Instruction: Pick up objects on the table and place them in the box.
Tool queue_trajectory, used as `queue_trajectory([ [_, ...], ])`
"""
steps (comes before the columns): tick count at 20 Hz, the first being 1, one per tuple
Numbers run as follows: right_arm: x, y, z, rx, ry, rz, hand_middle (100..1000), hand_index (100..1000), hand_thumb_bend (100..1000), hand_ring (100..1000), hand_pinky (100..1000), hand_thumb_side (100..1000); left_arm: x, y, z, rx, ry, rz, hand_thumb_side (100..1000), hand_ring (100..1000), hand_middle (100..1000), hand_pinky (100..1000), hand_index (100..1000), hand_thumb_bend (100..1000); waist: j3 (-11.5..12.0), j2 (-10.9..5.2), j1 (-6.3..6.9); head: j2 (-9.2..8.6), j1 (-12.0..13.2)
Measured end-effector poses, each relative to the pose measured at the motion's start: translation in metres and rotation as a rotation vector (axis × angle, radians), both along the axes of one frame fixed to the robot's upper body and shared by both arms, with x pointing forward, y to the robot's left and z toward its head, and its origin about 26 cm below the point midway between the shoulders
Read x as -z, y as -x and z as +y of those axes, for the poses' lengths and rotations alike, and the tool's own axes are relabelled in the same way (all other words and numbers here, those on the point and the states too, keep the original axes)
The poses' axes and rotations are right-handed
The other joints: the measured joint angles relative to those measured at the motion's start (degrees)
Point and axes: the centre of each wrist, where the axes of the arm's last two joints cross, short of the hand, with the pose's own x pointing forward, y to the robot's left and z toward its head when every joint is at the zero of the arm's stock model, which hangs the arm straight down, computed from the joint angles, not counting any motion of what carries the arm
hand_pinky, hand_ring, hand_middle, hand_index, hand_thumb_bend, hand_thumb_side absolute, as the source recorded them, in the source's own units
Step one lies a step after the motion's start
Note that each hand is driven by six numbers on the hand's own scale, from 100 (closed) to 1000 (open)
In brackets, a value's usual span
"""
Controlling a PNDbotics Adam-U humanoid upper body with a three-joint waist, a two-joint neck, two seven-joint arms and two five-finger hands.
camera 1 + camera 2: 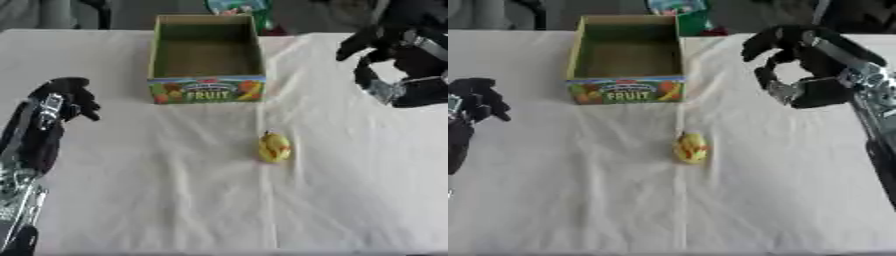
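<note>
Objects on the white-clothed desk (pixel 175 200) number just one besides the box: a small yellow rounded toy with orange marks (pixel 274 147), lying near the middle, in front of the box. At the left edge the black left hand (pixel 68 97) hangs with fingers curled, holding nothing. Farther back stands an open cardboard box with a "FRUIT" label (pixel 207 91), its inside bare. At the right, the right hand (pixel 798 65) hovers above the desk, fingers bent but spread wide, grasping nothing.
</note>
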Motion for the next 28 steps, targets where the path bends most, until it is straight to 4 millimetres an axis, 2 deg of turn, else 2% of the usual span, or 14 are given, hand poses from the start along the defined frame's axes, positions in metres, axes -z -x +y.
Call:
queue_trajectory([
  [7,-0.002,-0.015,0.014,-0.017,0.136,-0.075,795,855,100,821,568,198,0.000,0.000,-0.001,0.006,0.001,0.002,731,541,517,491,715,100,0.33,-0.25,0.01,0.02,-0.45],
  [14,0.018,-0.029,0.041,-0.070,0.312,-0.134,832,873,100,849,628,211,0.001,0.000,-0.002,0.013,0.000,0.002,728,541,517,491,715,100,0.70,-0.41,0.09,0.01,-1.07],
  [15,0.022,-0.030,0.045,-0.076,0.333,-0.140,835,875,100,851,635,112,0.001,0.000,-0.002,0.014,0.000,0.002,725,541,517,491,715,100,0.71,-0.41,0.09,0.00,-1.16],
  [16,0.026,-0.031,0.048,-0.081,0.354,-0.146,839,877,100,854,642,218,0.001,0.000,-0.002,0.015,0.000,0.002,727,541,517,491,715,100,0.72,-0.42,0.09,0.00,-1.21],
  [20,0.039,-0.035,0.057,-0.085,0.415,-0.173,847,880,100,859,656,226,0.001,0.000,-0.003,0.018,0.001,0.003,727,541,517,491,715,100,0.72,-0.43,0.11,-0.02,-1.35],
  [28,0.060,-0.040,0.064,-0.077,0.505,-0.218,876,892,100,886,714,249,0.001,0.000,-0.003,0.019,0.001,0.003,727,542,518,491,716,100,0.69,-0.44,0.27,-0.04,-1.69],
])
